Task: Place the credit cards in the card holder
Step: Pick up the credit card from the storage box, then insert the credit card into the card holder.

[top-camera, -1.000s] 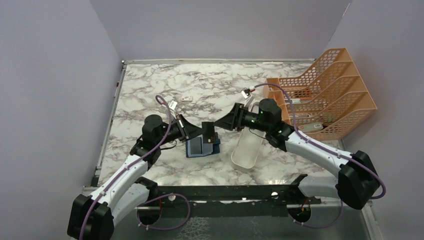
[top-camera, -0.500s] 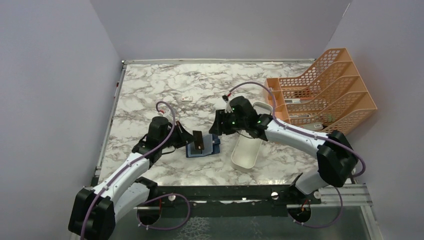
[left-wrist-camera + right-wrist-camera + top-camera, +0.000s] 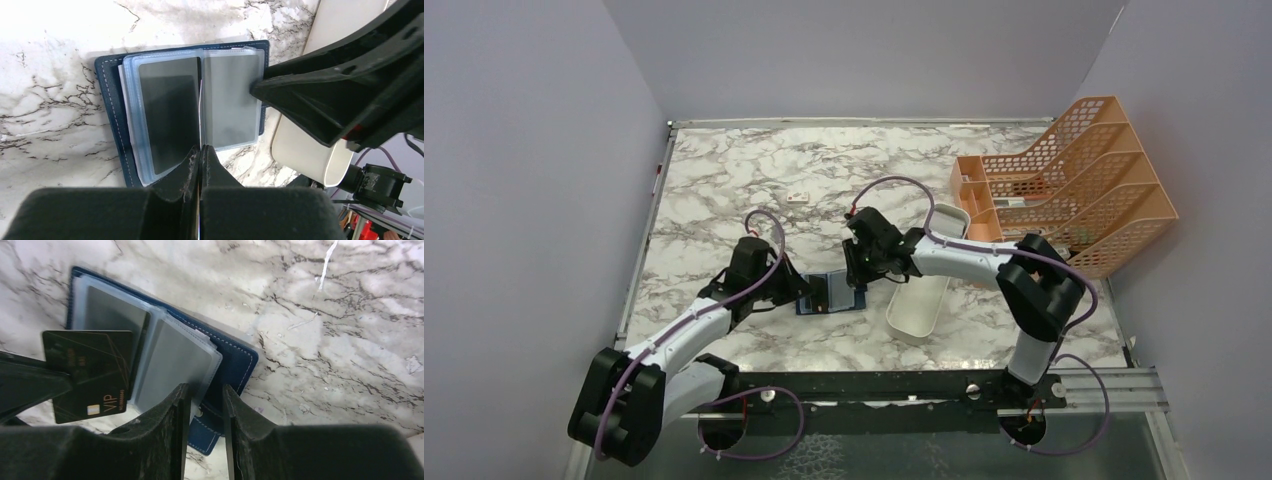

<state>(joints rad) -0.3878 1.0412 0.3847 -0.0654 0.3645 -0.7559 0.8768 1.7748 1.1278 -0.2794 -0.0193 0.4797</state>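
The navy-blue card holder lies open on the marble, its clear sleeves fanned upward. One dark credit card sits inside the left sleeve. My left gripper is shut on a second credit card, black with "VIP" lettering, and holds it upright over the holder's left half; the left wrist view shows it only edge-on. My right gripper hovers low over the holder's right edge and snap tab. Its jaws are narrowly open, and a fingertip meets the right sleeve's edge.
A long white tray lies just right of the holder, under the right arm. The orange mesh file rack stands at the far right. A tiny white block rests farther back on the marble.
The card came down from mid-air between both grippers to just over the holder, held by the left gripper. The right arm swung left and down to the holder's right edge.
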